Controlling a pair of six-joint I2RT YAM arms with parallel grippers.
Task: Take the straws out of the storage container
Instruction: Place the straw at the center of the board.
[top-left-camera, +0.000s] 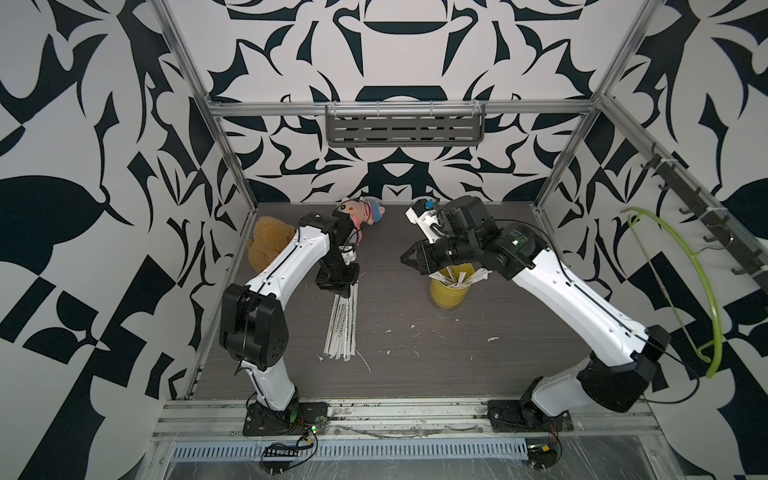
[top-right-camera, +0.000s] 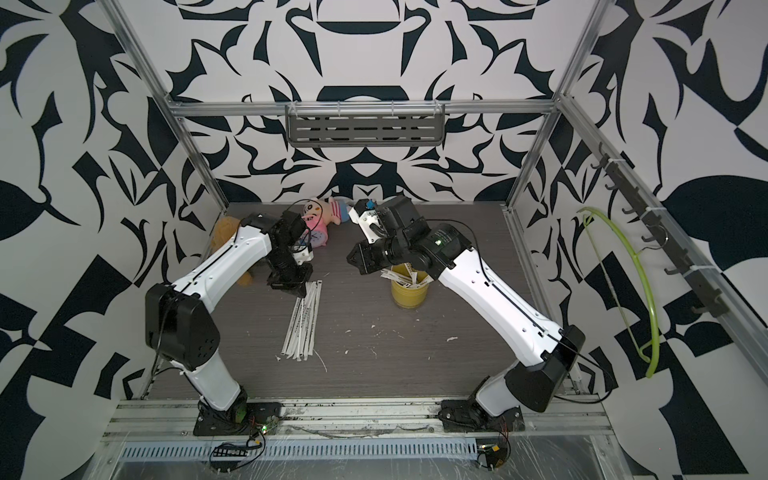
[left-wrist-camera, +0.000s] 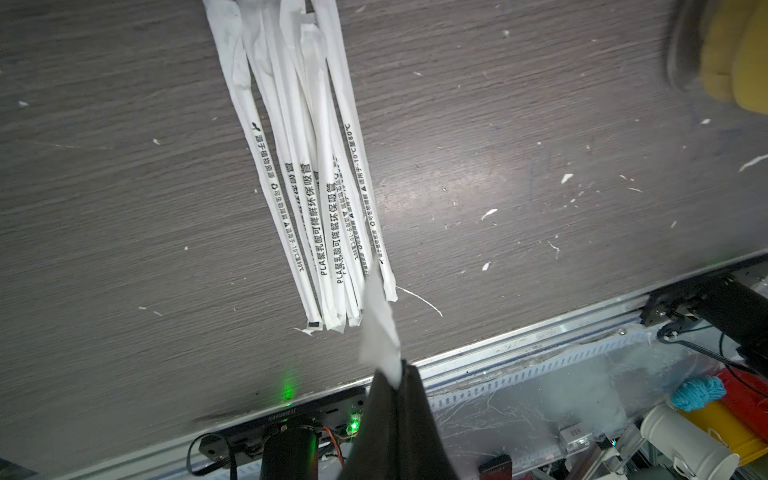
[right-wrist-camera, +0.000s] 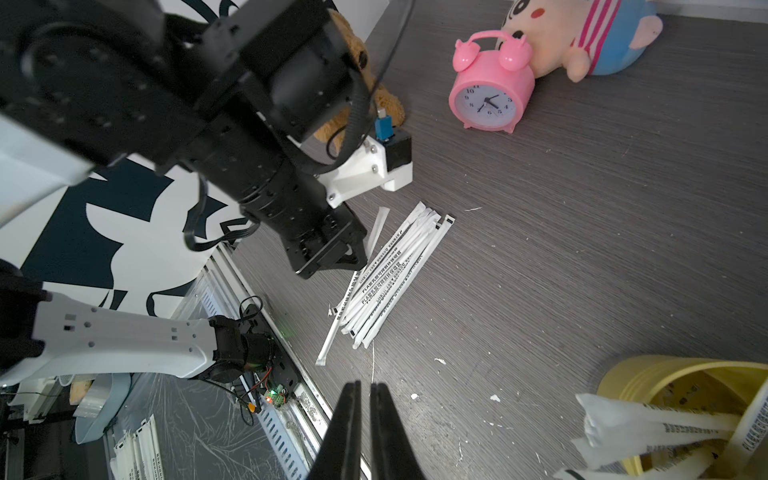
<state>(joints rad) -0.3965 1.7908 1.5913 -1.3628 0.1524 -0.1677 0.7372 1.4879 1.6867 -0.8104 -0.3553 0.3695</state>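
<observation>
Straw (left-wrist-camera: 379, 328) in tightly closed left gripper (left-wrist-camera: 400, 370)

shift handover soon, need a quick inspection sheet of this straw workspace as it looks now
surface: dark table, littered with white paper scraps
job's things: straws piled flat on the table; more stand in the yellow cup
clutter: pink alarm clock, plush doll, brown plush toy
pincers: left pincer shut on a straw; right pincer shut, nothing in it, near the cup
cables: black cable looped along the left arm
surroundings: patterned walls, grey rack on the back wall
</observation>
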